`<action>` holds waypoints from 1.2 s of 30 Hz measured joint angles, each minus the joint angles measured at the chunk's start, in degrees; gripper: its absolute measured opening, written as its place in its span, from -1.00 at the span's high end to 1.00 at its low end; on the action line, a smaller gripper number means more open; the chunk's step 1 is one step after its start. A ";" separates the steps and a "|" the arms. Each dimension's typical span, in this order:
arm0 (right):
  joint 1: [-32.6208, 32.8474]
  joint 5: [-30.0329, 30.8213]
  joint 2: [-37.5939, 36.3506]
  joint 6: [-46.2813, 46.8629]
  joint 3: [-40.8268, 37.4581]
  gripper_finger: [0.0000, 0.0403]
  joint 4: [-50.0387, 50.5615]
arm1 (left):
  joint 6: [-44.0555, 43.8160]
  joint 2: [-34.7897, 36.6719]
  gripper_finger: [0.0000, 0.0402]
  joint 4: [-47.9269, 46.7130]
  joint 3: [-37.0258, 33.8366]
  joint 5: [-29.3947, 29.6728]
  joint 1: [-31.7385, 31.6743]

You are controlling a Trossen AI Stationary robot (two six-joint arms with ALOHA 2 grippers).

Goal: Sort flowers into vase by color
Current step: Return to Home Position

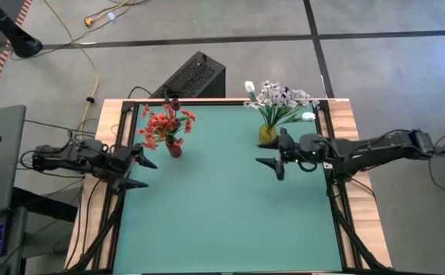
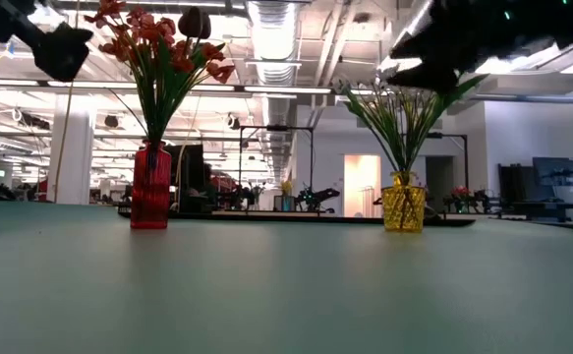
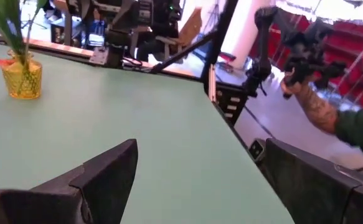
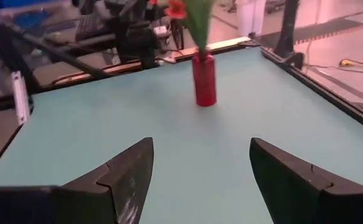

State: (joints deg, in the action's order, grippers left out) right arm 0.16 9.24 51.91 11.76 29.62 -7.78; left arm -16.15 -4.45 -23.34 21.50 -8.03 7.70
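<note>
Overhead view of a green-topped bench (image 1: 222, 221) w/ two dark robot arms. Orange-red and dark pink artificial flowers (image 1: 165, 122) stand together in a tall red glass vase (image 1: 174, 149) at back-left. White-and-pale blossoms on green stems (image 1: 281, 95) fill a squat yellow glass vase (image 1: 268, 134) at back-right. Grouped by colour, so sorting looks done; no loose stems visible on the bench. Left gripper (image 1: 147, 173) hovers at the left edge, near the red vase but apart from it, jaws spread, holding nothing. Right gripper (image 1: 272, 151) hovers just beside the yellow vase, jaws spread & empty too. Prob. held off the vases to avoid snagging blossoms.
</note>
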 joint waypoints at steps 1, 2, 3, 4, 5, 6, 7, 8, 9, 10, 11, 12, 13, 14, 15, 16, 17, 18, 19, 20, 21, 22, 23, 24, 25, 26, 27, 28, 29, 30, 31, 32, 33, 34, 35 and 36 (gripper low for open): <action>-0.42 0.02 -0.92 0.16 -1.84 -0.44 -1.70 | -0.67 0.00 -0.67 1.20 -0.82 0.38 0.00; -0.84 0.00 -1.67 0.31 -3.55 -0.44 -3.67 | -0.88 0.00 -0.67 1.68 -1.41 0.89 0.00; -1.23 -0.06 -2.29 0.40 -5.00 -0.44 -4.81 | -1.13 0.00 -0.67 2.44 -2.16 1.66 0.00; -1.53 -0.13 -2.79 0.38 -6.13 -0.44 -5.68 | -1.57 -0.04 -0.67 3.58 -3.08 2.54 0.00; -1.82 -0.12 -3.24 0.37 -7.16 -0.44 -6.80 | -1.76 -0.04 -0.67 4.93 -4.22 3.20 0.00; -1.92 -0.13 -3.59 0.39 -8.04 -0.44 -7.38 | -1.76 -0.04 -0.67 6.33 -5.43 3.63 0.00; -2.05 -0.17 -3.81 0.35 -8.89 -0.44 -7.89 | -1.53 -0.05 -0.67 8.03 -6.61 3.97 -0.02; -2.18 -0.22 -3.92 0.19 -9.76 -0.44 -8.58 | -1.20 -0.07 -0.67 10.13 -7.77 4.08 0.00; -2.18 -0.24 -4.06 -0.03 -10.65 -0.44 -9.37 | -0.91 -0.04 -0.67 12.34 -9.04 4.19 0.00; -2.18 -0.24 -4.14 -0.15 -11.71 -0.44 -10.15 | -0.69 -0.03 -0.67 14.09 -10.17 4.25 -0.02; -2.18 -0.24 -4.26 -0.23 -12.81 -0.44 -11.08 | -0.60 -0.02 -0.67 15.41 -11.09 4.23 -0.02; -2.18 -0.24 -4.51 -0.18 -13.80 -0.44 -12.24 | -0.58 -0.04 -0.67 16.46 -11.89 4.23 0.00; -2.18 -0.22 -4.82 -0.16 -14.90 -0.44 -13.50 | -0.58 -0.04 -0.67 17.34 -12.54 4.25 -0.01; -2.18 -0.22 -5.19 -0.16 -16.09 -0.44 -14.94 | -0.48 -0.04 -0.67 17.70 -12.93 4.28 0.00; -2.18 -0.22 -5.57 -0.16 -17.12 -0.44 -16.31 | -0.01 -0.02 -0.67 18.01 -13.31 4.30 0.00; -2.18 -0.22 -5.94 -0.14 -18.13 -0.44 -17.49 | 0.66 -0.02 -0.67 17.88 -13.59 4.30 -0.02; -2.18 -0.22 -6.32 -0.11 -19.16 -0.44 -18.52 | 1.35 -0.02 -0.67 17.80 -13.94 4.41 0.00; -2.18 -0.21 -6.79 0.10 -20.10 -0.44 -19.33 | 1.84 -0.02 -0.67 17.80 -14.34 4.55 -0.02; -2.18 -0.22 -7.26 0.25 -20.83 -0.44 -19.63 | 2.10 -0.04 -0.67 17.74 -14.65 5.07 -0.01; -2.18 -0.18 -7.92 0.27 -21.45 -0.44 -19.68 | 2.17 -0.04 -0.67 17.96 -15.05 5.53 0.00; -2.22 -0.09 -8.65 0.28 -22.13 -0.44 -19.68 | 2.21 -0.03 -0.67 17.98 -15.50 5.90 0.00; -2.37 0.03 -9.46 0.28 -22.74 -0.43 -19.64 | 2.38 -0.02 -0.67 18.10 -16.01 6.01 -0.01; -2.78 0.13 -10.33 0.25 -23.45 -0.42 -19.85 | 2.60 -0.02 -0.67 18.11 -16.51 6.15 -0.02; -3.33 0.16 -11.31 0.28 -24.26 -0.40 -20.01 | 2.93 -0.04 -0.67 18.06 -16.99 6.18 -0.02; -3.94 0.17 -12.31 0.32 -25.11 -0.37 -19.87 | 3.05 -0.04 -0.67 17.96 -17.33 6.18 -0.02; -4.59 0.16 -13.26 0.41 -25.98 -0.33 -19.90 | 3.05 -0.04 -0.67 18.16 -17.63 6.18 -0.02; -5.18 0.03 -14.15 0.43 -26.94 -0.27 -20.50 | 3.05 -0.02 -0.67 18.22 -17.86 6.18 -0.02; -5.75 -0.34 -14.88 0.43 -27.96 -0.19 -21.40 | 3.07 -0.02 -0.67 18.06 -17.92 6.18 -0.02; -6.38 -0.61 -15.69 0.43 -28.72 -0.09 -21.76 | 3.14 -0.04 -0.67 18.06 -17.92 6.18 -0.02; -7.03 -1.34 -16.59 0.43 -29.00 0.01 -21.24 | 3.39 -0.04 -0.67 18.15 -17.92 6.23 -0.02; -7.82 -2.18 -17.48 0.43 -29.02 0.15 -21.05 | 3.59 -0.02 -0.67 18.38 -17.92 6.34 -0.02; -8.63 -3.02 -18.21 0.41 -29.02 0.29 -20.53 | 4.02 -0.02 -0.67 18.69 -17.92 6.35 -0.02; -9.58 -3.91 -18.93 0.13 -29.02 0.43 -19.68 | 4.59 0.00 -0.67 18.98 -17.92 6.35 -0.02; -10.75 -5.08 -19.78 -0.02 -29.02 0.58 -18.58 | 5.03 0.00 -0.67 19.18 -17.92 6.37 -0.02; -11.97 -6.03 -20.77 -0.02 -29.02 0.73 -17.02 | 5.27 0.00 -0.67 19.38 -17.92 6.56 -0.02; -13.11 -7.25 -21.83 0.02 -29.02 0.85 -15.12 | 5.43 0.00 -0.67 19.56 -17.92 6.92 -0.02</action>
State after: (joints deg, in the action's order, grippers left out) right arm -12.96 1.99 30.09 11.78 0.60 -22.90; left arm -10.73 -4.45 -3.79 3.57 -1.11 7.68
